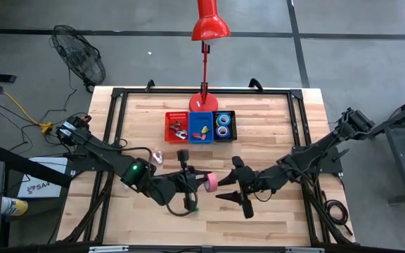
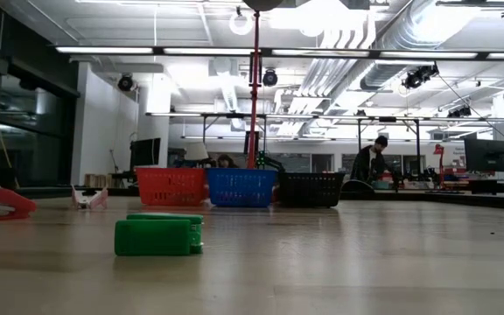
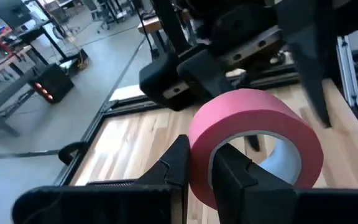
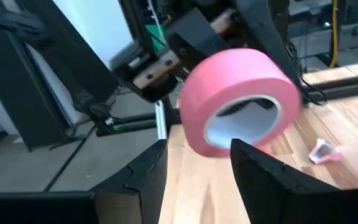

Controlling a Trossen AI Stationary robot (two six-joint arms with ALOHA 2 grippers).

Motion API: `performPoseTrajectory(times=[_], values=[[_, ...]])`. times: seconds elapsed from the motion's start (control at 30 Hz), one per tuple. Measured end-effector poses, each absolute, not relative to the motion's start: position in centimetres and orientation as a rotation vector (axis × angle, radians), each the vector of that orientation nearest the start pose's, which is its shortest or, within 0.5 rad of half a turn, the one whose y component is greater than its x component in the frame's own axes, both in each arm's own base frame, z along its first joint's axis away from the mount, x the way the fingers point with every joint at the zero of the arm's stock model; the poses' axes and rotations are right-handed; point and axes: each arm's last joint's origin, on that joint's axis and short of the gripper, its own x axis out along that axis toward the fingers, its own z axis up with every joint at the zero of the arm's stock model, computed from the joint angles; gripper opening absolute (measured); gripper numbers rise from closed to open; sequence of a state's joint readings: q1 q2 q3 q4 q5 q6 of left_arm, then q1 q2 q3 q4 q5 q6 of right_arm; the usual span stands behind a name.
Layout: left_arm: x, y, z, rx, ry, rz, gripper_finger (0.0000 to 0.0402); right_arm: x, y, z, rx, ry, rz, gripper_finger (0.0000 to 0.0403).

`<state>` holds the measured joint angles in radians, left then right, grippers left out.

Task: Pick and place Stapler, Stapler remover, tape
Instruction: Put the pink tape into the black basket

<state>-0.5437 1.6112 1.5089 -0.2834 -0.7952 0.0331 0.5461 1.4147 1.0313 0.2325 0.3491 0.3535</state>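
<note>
While the left gripper (image 1: 204,182) clenches its jaws on the pink tape roll (image 3: 253,140) above the middle of the surface (image 1: 273,126), the right gripper (image 1: 225,184) waits just right of it, jaws open just short of the roll.

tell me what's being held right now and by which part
The left end effector holds the pink tape roll, pinching its wall with one finger inside the ring and one outside. The right end effector is open beside it, holding nothing.
</note>
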Motion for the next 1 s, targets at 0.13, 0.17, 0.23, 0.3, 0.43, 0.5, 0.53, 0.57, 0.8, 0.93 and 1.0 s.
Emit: performPoseTrajectory(times=[0.13, 0.17, 0.23, 0.3, 0.43, 0.5, 0.53, 0.57, 0.8, 0.93, 1.0], values=[[32.5, -16.3, 37.0, 0.257, 0.299, 0.260, 0.0035, 28.1, 16.0, 31.8, 0.262, 0.132, 0.197, 0.0167], [32.6, -16.2, 37.1, 0.248, 0.290, 0.256, 0.0035, 28.1, 16.0, 31.9, 0.260, 0.120, 0.201, 0.0167], [32.9, -15.9, 37.5, 0.238, 0.261, 0.238, 0.0035, 28.1, 16.0, 32.2, 0.255, 0.093, 0.207, 0.0167], [33.3, -15.6, 37.6, 0.256, 0.241, 0.231, 0.0035, 28.2, 15.9, 32.3, 0.242, 0.089, 0.197, 0.0167], [33.8, -15.3, 37.8, 0.260, 0.212, 0.225, 0.0035, 28.4, 15.6, 32.4, 0.232, 0.071, 0.195, 0.0167], [34.0, -15.0, 37.8, 0.256, 0.211, 0.229, 0.0035, 28.4, 15.6, 32.5, 0.235, 0.063, 0.200, 0.0167], [34.0, -14.9, 37.8, 0.256, 0.213, 0.228, 0.0035, 28.4, 15.5, 32.5, 0.234, 0.064, 0.197, 0.0165], [34.0, -14.9, 37.8, 0.259, 0.217, 0.226, 0.0035, 28.4, 15.5, 32.5, 0.233, 0.065, 0.195, 0.0162], [34.0, -15.0, 37.8, 0.271, 0.219, 0.222, 0.0035, 28.4, 15.5, 32.3, 0.222, 0.079, 0.193, 0.0079], [34.0, -15.0, 37.7, 0.267, 0.220, 0.206, 0.0035, 28.4, 15.5, 32.2, 0.207, 0.091, 0.198, 0.0034], [34.0, -15.0, 37.7, 0.273, 0.221, 0.203, 0.0045, 28.4, 15.5, 32.2, 0.212, 0.097, 0.196, 0.0034]])
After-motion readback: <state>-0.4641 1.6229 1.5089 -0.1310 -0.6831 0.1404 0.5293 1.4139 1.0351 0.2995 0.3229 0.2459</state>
